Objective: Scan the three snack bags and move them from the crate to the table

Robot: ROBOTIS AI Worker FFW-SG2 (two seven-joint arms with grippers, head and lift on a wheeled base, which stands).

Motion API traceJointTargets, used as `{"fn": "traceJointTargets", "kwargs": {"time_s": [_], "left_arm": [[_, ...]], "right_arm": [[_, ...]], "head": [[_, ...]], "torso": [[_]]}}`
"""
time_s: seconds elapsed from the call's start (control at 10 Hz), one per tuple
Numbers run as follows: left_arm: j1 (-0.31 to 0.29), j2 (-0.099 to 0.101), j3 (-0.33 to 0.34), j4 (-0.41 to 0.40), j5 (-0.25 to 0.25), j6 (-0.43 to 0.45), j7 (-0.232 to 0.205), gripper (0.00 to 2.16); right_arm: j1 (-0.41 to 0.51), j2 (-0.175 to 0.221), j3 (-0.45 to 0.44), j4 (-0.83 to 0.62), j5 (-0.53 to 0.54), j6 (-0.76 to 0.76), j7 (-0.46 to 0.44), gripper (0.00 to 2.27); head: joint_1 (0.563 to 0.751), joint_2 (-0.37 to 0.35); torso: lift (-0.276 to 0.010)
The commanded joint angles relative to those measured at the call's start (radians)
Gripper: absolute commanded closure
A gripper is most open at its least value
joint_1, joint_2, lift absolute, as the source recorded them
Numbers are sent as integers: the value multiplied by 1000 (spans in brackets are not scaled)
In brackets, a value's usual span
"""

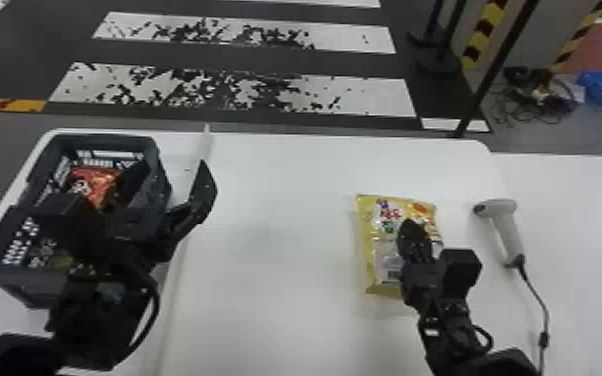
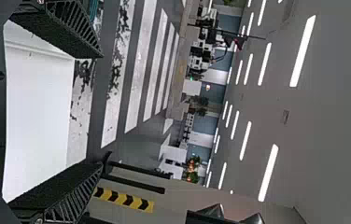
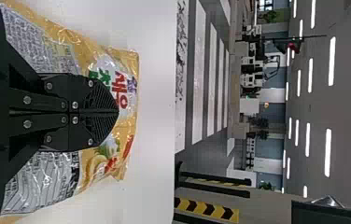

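Currently, a yellow snack bag (image 1: 372,250) lies flat on the tabletop (image 1: 275,240), right of centre, well in from the right edge. Its glossy film is creased and catches the light. The right pincer (image 3: 116,112) is closed, fingertips together, over the bag's printed face, with nothing visibly pinched between them. The left pincer (image 2: 100,109) is wide open and empty, at the inner side of a dark crate (image 1: 110,140), which sits along the tabletop's left edge near the far left corner. Inside the crate is a red-orange snack bag (image 1: 96,181); whether a third is there, I cannot tell. A pale handheld scanner (image 1: 512,235) lies to the right of the yellow snack bag.

These bags should be light and soft, puffed with air, likely slippery, with contents that crush easily. The yellow one would best be taken across its middle with gentle pressure, or by a sealed end, leaving the barcode uncovered. For the red-orange one, a pinch on a raised fold, clear of the crate walls, seems safest; squeezing hard might make it slide out or burst.
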State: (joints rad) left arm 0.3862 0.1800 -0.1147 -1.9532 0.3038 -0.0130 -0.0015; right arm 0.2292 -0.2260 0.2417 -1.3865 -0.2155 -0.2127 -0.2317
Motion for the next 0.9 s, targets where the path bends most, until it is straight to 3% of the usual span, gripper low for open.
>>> {"fn": "traceJointTargets", "kwargs": {"time_s": [0.0, 0.2, 0.3, 0.5, 0.8], "left_arm": [[0, 6, 4, -7, 0, 0, 0, 29], [5, 15, 9, -9, 0, 3, -2, 29], [7, 18, 13, -7, 3, 3, -2, 29], [8, 26, 30, -7, 20, 0, -9, 29], [7, 24, 33, 7, 28, -3, -17, 29]], "right_arm": [[82, -9, -30, -172, 8, 0, -1, 90], [210, -19, -117, -417, 1, 34, -1, 22], [234, -39, -167, -474, 4, 135, 14, 49], [228, -44, -306, -460, -58, 344, 183, 76], [157, -59, -381, -325, -47, 359, 226, 80]], "head": [[695, -64], [695, -59], [695, -64], [695, -93], [695, -161]], "torso": [[-62], [-62], [-62], [-62], [-62]]}}
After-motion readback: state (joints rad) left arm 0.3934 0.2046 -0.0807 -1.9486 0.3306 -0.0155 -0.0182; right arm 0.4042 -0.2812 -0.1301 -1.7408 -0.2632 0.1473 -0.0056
